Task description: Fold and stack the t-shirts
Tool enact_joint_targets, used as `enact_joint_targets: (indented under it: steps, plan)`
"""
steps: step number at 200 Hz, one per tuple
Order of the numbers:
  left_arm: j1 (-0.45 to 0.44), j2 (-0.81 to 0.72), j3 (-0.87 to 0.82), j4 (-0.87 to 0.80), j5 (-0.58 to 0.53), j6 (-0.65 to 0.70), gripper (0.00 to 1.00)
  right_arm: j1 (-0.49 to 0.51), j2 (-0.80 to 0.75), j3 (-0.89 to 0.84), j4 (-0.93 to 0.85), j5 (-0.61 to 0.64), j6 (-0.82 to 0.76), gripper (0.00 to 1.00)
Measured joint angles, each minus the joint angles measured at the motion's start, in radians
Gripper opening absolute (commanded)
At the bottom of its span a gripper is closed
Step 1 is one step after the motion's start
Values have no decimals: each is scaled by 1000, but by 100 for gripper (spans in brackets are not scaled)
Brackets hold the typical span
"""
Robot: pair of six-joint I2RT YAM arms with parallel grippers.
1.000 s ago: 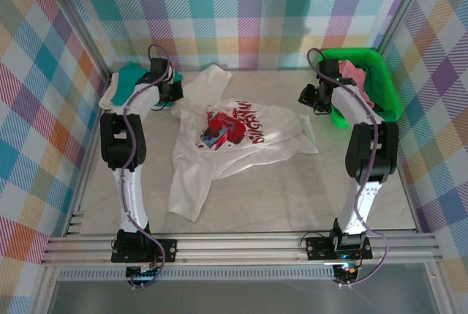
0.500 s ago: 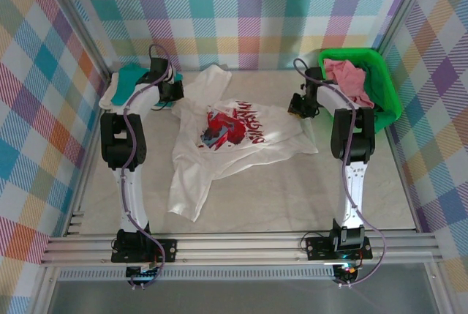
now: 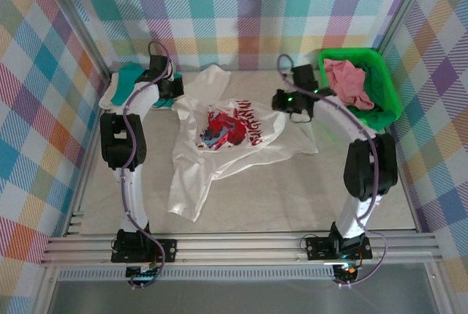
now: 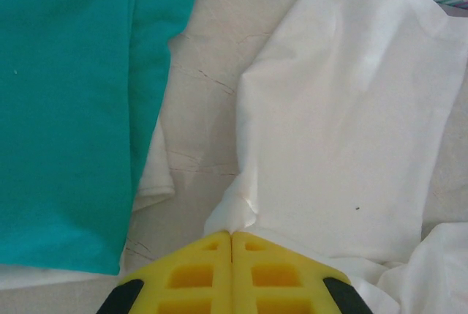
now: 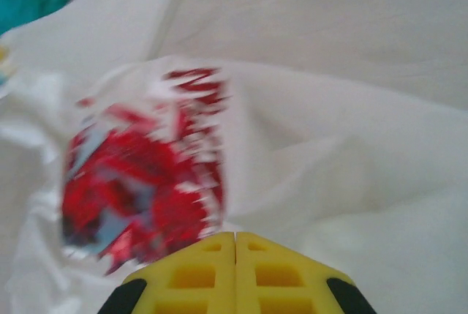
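**benchwatcher:** Standing next to the rig, and half of this is tough to read. The right hand [image 5: 235, 237] has its yellow pads pressed flat together with white cloth bunched right at the tips. Looks to me like it's clenched on the far right edge of the white t-shirt [image 3: 241, 149]. Its wrist view is smeared though. The chest print [image 5: 139, 204] is just a red and blue blur, and I can't read the lettering.

**foldfan:** Same on the other side. The left hand [image 4: 232, 237] is clamped too, with a pucker of that white t-shirt nipped at its tips, up at the shirt's far left corner. The shirt itself lies crumpled in the middle of the desk [image 3: 292, 189], print up, one long flap trailing toward the near edge.

**benchwatcher:** The cream shirt [image 3: 111, 96] is mostly buried under the teal shirt [image 3: 133, 74] in the far left corner, just an edge peeking out. No clue how neatly it's folded.

**foldfan:** And the pink shirt [image 3: 345, 83] is a heap in the green basket [image 3: 391, 102] at the far right. Could be more than one garment in there, can't tell.

**benchwatcher:** So my count: two hands, one basket, and four shirts I can pick out, one each of white, teal, cream and pink.
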Motion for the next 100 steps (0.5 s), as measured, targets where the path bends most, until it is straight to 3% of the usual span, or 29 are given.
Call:
enact_joint_targets:
  steps: [36, 63, 77, 100]
  plan:
    - [3, 0, 0, -1, 0, 0, 0, 174, -17, -250, 105, -44, -8, 0]
    - [3, 0, 0, -4, 0, 0, 0, 228, 25, -304, 71, -63, -66, 19]
    - [3, 0, 0, -4, 0, 0, 0, 234, 25, -295, 58, -72, -90, 37]
    - [2, 0, 0, -4, 2, -1, 0, 175, 8, -256, 59, -103, -66, 42]
